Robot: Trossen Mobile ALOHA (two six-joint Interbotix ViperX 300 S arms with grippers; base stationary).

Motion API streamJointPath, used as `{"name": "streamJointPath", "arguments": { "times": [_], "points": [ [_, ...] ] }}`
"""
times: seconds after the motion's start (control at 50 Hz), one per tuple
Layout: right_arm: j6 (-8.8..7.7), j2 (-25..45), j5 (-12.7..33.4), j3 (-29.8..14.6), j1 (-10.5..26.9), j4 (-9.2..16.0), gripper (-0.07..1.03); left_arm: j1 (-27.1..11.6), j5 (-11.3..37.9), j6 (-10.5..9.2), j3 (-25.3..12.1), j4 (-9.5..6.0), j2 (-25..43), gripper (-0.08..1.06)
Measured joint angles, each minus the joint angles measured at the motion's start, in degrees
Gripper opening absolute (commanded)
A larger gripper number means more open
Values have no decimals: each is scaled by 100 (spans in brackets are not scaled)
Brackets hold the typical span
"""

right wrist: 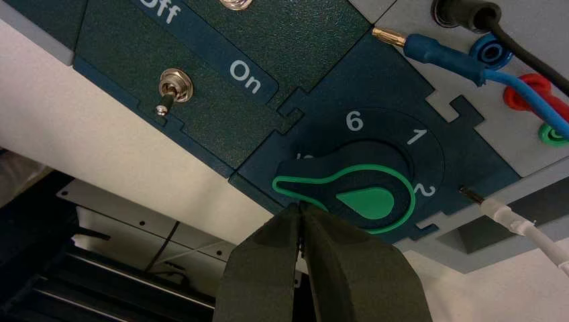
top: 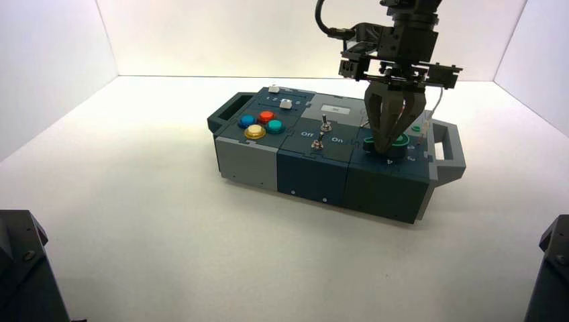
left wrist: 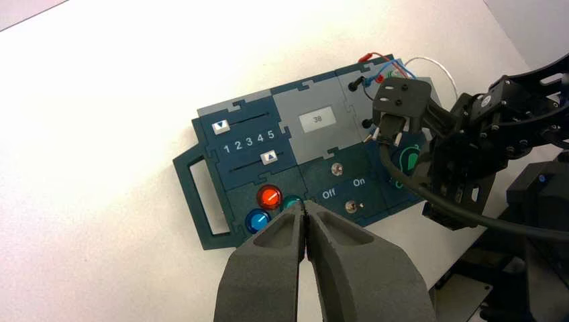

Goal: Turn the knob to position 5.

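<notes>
Leftmost is the left gripper (left wrist: 305, 211), parked on its side of the box (top: 248, 163) with its fingertips pressed together on nothing. Next come the 4 round buttons (top: 262, 124), red, blue, yellow and green, and then the 2 metal toggle switches (left wrist: 344, 188) by the Off and On lettering, none of them needed here. Further right, at the box's near right part, sits the green knob (right wrist: 369, 202), its pointed end toward the switches and partly covering the white 5 (right wrist: 305, 156); 6, 1 and 2 show plainly around the dial. The right gripper (right wrist: 300, 206) is at the knob, its fingertips closed against each other beside the pointed end, pinching nothing; whether they touch it I cannot tell. I judge the turning step in hand and nearly finished. The next move calls for a small sideways nudge on the pointed end toward 5, if it falls short, then a straight lift away; pushing too far would carry it toward 6.
</notes>
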Motion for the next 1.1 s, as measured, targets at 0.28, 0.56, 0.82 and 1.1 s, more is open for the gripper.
{"name": "streamJointPath", "arguments": {
  "times": [0.28,0.56,0.82,1.1],
  "points": [
    [0,26,18,-44,0,0,-2,0,-9,0,0,0,9,-1],
    [0,44,35,-53,0,0,-2,0,0,0,0,0,0,-1],
    [9,-70,246,-79,255,62,-2,0,0,0,0,-9,9,-1],
    [114,-554,237,-193,404,149,-2,0,0,0,0,0,0,-1]
  ]
}}
